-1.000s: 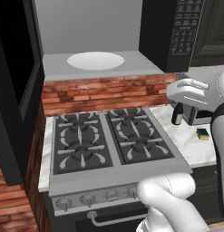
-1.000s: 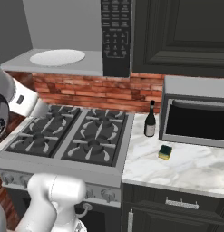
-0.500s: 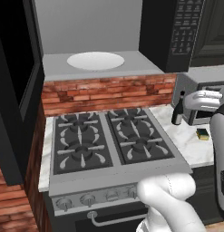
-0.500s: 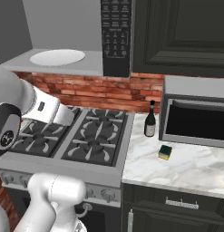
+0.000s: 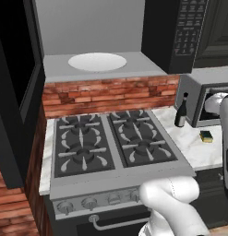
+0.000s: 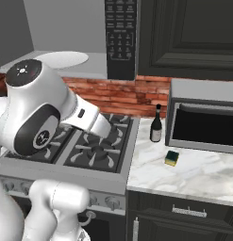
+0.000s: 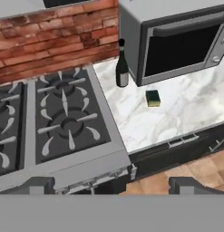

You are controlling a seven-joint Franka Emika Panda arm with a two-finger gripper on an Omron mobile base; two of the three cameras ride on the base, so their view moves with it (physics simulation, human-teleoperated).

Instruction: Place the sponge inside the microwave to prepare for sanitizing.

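Note:
The sponge [image 5: 206, 136] [image 6: 172, 158] [image 7: 153, 98], yellow with a dark green top, lies on the white marble counter [image 7: 177, 113] in front of the silver-grey oven box. Above the stove the black microwave [image 5: 189, 27] [image 6: 120, 33] stands with its door [image 5: 14, 92] swung open to the left. Its grey cavity holds a white round plate [image 5: 97, 61] [image 6: 66, 59]. My gripper [image 7: 112, 186] is open and holds nothing. It hovers high over the front edge of the stove and counter, well short of the sponge.
A dark bottle [image 5: 180, 110] [image 6: 156, 124] [image 7: 122, 63] stands upright just left of the sponge, beside the silver-grey box [image 5: 207, 97] [image 6: 203, 120] [image 7: 177, 41]. The gas stove [image 5: 111, 143] [image 6: 89, 146] [image 7: 54, 118] lies to the left, with a brick backsplash behind it.
The arm has swung to the right. The hand has moved to the right edge of the left base view and the elbow has come forward in the right base view. The sponge and bottle have not moved.

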